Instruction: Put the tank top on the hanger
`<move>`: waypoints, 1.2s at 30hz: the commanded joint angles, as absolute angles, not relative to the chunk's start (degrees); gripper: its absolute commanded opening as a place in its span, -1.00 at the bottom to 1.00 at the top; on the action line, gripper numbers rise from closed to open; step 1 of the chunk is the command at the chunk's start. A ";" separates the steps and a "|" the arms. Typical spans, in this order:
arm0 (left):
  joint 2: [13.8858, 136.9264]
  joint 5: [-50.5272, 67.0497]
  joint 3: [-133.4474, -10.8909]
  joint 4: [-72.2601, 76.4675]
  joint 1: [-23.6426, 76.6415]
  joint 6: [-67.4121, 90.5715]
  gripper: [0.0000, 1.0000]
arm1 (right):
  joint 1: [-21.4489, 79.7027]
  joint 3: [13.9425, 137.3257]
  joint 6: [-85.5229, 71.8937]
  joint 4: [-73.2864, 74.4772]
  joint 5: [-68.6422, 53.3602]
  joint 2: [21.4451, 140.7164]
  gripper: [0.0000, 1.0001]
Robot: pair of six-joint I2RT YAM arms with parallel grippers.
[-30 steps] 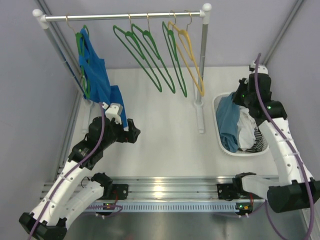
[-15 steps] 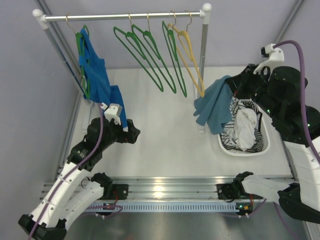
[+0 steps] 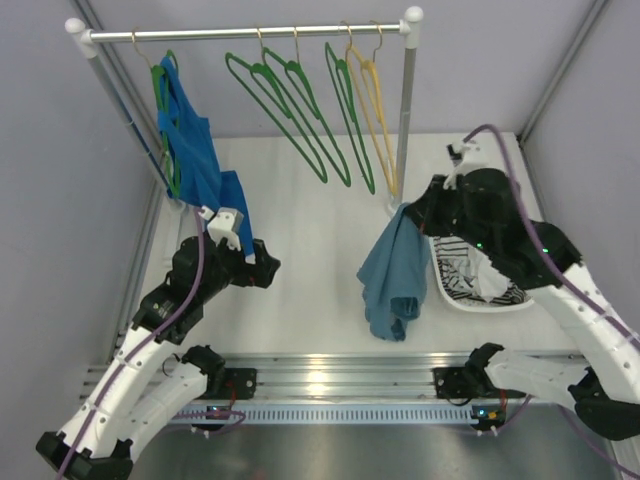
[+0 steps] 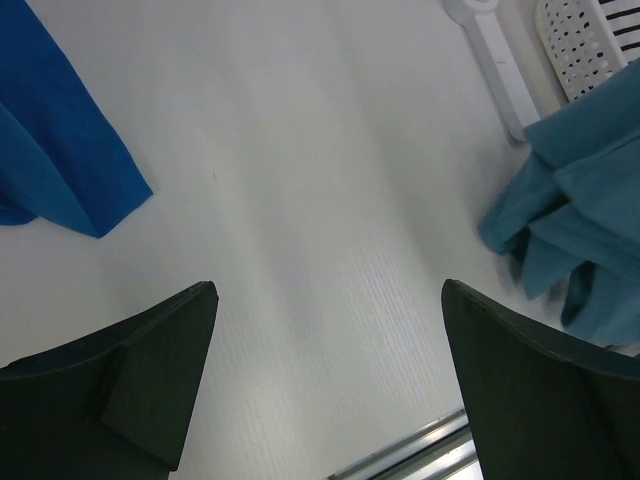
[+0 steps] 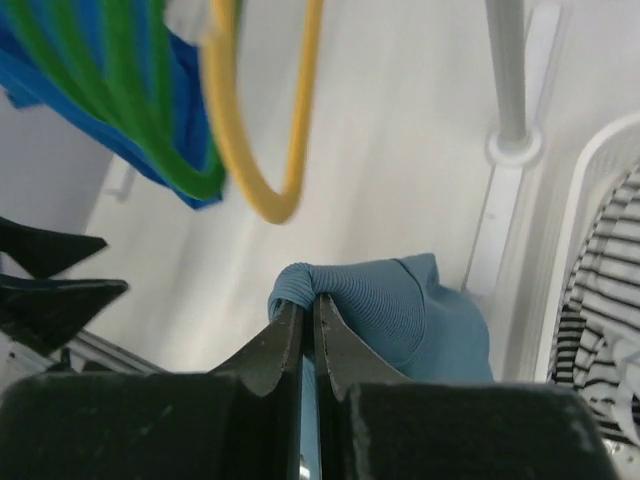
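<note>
Tank top (image 3: 388, 275) in right jaws — hem perhaps on table (image 3: 310, 250).

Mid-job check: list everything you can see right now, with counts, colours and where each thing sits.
rack: one, silver rail on white-capped posts, far side of the table
green hangers: four, dark green, on the rail
yellow hanger: one, yellow, rightmost on the rail
blue garment: one, royal blue, on the leftmost green hanger
tank top: one, muted teal-blue, hanging left of the basket
basket: one, white, right side of the table
striped cloth: one, black-and-white, in the basket
white cloth: one, in the basket
left gripper: open, empty, above the table
right gripper: shut on the tank top
</note>
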State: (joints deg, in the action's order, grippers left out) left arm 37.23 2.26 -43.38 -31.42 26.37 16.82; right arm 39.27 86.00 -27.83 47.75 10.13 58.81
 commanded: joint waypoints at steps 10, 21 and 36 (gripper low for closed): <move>39.81 11.06 -42.54 -27.43 26.81 18.00 0.97 | 34.19 67.14 -30.06 28.55 4.13 77.86 -0.51; 47.63 10.48 -28.66 -5.56 42.78 38.31 0.91 | 34.37 54.77 -32.78 38.40 11.16 60.14 -0.10; 73.10 5.88 -28.83 16.43 59.41 44.82 0.80 | 42.36 34.11 -43.24 35.43 8.96 48.68 -0.37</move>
State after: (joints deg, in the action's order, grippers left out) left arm 70.26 6.39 -27.00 7.55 58.81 43.48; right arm 40.18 34.89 -40.73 39.55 8.88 46.87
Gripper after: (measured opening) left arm 0.913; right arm 0.316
